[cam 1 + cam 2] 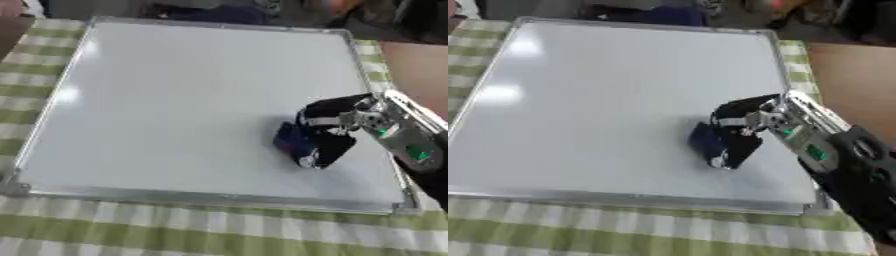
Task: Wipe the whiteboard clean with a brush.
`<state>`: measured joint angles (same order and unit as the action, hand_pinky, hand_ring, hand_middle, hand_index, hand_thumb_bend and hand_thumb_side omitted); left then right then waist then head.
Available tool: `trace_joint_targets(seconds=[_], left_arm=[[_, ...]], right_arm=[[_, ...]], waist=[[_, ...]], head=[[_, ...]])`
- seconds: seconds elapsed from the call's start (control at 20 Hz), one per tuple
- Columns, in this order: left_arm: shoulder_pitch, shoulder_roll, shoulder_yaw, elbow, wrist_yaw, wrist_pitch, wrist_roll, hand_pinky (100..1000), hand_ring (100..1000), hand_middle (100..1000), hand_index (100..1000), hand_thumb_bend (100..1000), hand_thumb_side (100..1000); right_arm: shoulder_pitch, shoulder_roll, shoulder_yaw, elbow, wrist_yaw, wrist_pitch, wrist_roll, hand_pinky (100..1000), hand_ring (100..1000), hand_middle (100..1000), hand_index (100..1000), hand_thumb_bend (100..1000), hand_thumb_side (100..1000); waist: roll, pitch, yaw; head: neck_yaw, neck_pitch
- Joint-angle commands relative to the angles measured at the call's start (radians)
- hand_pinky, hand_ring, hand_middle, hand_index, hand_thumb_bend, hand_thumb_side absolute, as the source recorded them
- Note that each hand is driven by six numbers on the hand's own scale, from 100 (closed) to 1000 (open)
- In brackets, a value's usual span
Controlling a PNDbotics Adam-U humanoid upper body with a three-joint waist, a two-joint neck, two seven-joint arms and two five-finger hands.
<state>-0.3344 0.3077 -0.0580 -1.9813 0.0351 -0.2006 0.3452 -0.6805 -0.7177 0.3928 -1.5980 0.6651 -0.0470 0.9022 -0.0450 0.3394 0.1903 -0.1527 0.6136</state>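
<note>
Gripping the dark blue brush (290, 140) with curled fingers, the right hand (328, 127) presses it on the whiteboard (175, 100), toward the lower right part. Keeping the brush flat through overlapping strokes would probably wipe best; no marks show.

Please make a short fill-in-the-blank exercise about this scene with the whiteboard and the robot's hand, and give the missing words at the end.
1. The robot's ____ hand holds the dark blue eraser brush against the board.
2. The silver-framed white whiteboard lies on a tablecloth checked in white and ____.
3. The brush is in the board's lower ____ part.
4. The writing surface of the board shows ____ marks.

Missing words: right; green; right; no
</note>
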Motion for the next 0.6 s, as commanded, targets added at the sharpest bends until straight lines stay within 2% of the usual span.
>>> trace_joint_targets(seconds=[0.05,0.4,0.45,0.5,0.6], left_arm=[[-0.01,0.018,-0.002,-0.019,0.002,0.0,-0.004,634,773,769,688,180,1000],[-0.01,0.017,-0.002,-0.019,0.003,0.0,-0.006,634,773,769,687,179,1000],[-0.01,0.017,-0.002,-0.019,0.004,0.0,-0.006,634,774,769,687,179,1000],[-0.01,0.017,-0.002,-0.019,0.004,0.0,-0.006,634,774,769,687,180,1000],[-0.011,0.017,-0.002,-0.019,0.004,-0.001,-0.006,634,774,770,687,179,1000]], right_arm=[[-0.008,-0.036,0.002,-0.055,-0.027,0.01,0.005,575,689,405,639,100,539],[-0.009,-0.039,0.009,-0.066,0.003,0.008,0.005,578,698,407,647,100,518],[-0.009,-0.039,0.007,-0.063,0.014,0.007,0.005,580,702,407,650,100,488],[-0.008,-0.039,0.006,-0.06,0.025,0.005,0.005,580,702,407,650,100,513],[-0.007,-0.039,0.004,-0.049,0.05,0.001,0.001,582,707,409,654,100,508]], waist=[[0.003,-0.018,-0.001],[0.005,-0.017,0.001],[0.005,-0.017,0.001],[0.005,-0.017,0.001],[0.004,-0.016,0.002]], head=[[-0.004,-0.01],[-0.007,-0.015],[-0.007,-0.016],[-0.007,-0.016],[-0.006,-0.018]])
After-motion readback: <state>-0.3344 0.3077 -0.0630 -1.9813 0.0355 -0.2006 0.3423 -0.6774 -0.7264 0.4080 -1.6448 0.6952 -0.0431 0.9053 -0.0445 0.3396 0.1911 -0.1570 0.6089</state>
